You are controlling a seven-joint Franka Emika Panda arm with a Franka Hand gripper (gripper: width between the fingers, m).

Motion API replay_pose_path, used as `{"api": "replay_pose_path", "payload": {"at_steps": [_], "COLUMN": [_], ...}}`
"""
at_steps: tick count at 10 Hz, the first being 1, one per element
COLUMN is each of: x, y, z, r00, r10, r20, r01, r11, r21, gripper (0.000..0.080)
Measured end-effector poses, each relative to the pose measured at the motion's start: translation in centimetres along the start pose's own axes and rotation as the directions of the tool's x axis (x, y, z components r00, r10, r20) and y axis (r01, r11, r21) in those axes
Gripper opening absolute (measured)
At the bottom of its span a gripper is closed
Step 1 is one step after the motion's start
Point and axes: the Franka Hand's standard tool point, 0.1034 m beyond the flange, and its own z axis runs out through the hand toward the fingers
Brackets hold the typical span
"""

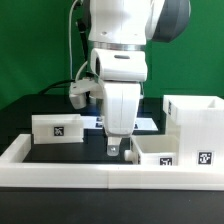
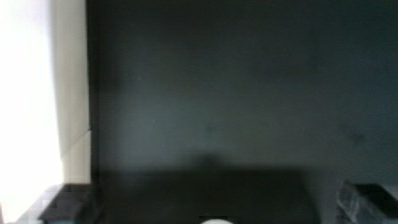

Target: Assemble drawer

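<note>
The drawer is in three white parts. The tall boxy shell (image 1: pixel 195 118) stands at the exterior view's right. One small tray (image 1: pixel 160 152) with tags lies against its left side, and a second tagged tray (image 1: pixel 57 128) lies at the left. My gripper (image 1: pixel 113 150) hangs low over the black table, just left of the tray by the shell and not touching it. In the wrist view the gripper (image 2: pixel 214 205) is open, with dark fingertips (image 2: pixel 63 205) far apart and black table and a small round white object between them. A white surface (image 2: pixel 36 90) runs along one side; I cannot tell which part it is.
The long low white border rail (image 1: pixel 70 170) runs along the front and up the left side. The marker board (image 1: pixel 92 121) lies flat behind the arm. Cables hang behind the arm against a green backdrop.
</note>
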Motion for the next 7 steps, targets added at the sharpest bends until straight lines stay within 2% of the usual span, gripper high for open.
{"api": "replay_pose_path", "payload": {"at_steps": [2, 4, 6, 7], "x": [-1.0, -1.8, -2.0, -1.8], "y": [-0.5, -1.1, -1.6, -2.0], "z": [0.4, 0.8, 1.3, 1.4], "r00": [0.999, 0.989, 0.978, 0.968], "r10": [-0.003, 0.002, 0.001, 0.007], "r20": [-0.048, -0.147, -0.208, -0.249], "r01": [0.003, 0.000, 0.001, -0.002], "r11": [1.000, 1.000, 1.000, 1.000], "r21": [0.001, 0.008, 0.013, 0.024], "gripper": [0.0649, 0.0649, 0.0649, 0.0649]}}
